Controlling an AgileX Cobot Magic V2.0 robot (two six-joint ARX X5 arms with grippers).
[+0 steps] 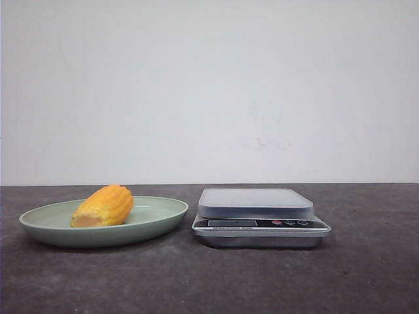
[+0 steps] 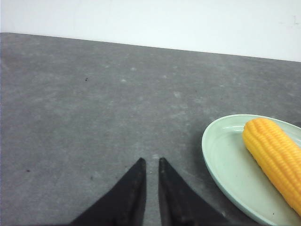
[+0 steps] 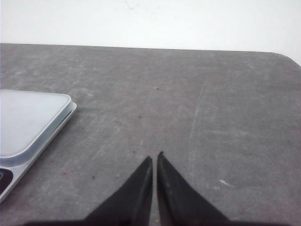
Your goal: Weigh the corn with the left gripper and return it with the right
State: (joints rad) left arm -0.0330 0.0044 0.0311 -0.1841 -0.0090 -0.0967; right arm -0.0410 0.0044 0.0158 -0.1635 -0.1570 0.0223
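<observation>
Stubby yellow-orange ribbed corn (image 2: 275,157) lying lengthwise in pale green shallow plate (image 2: 221,162), just beside black left gripper (image 2: 151,162), fingers nearly pressed together, nearer than black right gripper (image 3: 154,160), likewise closed, empty.

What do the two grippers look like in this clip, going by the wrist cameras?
Only the fingers show. The left gripper has two plain matte black fingers, broad at the base and tapering to sharp tips like a beak. The right gripper looks the same: two black, smooth, pointed fingers. No cables, markings or arm links are visible, and neither arm appears in the front view.
</observation>
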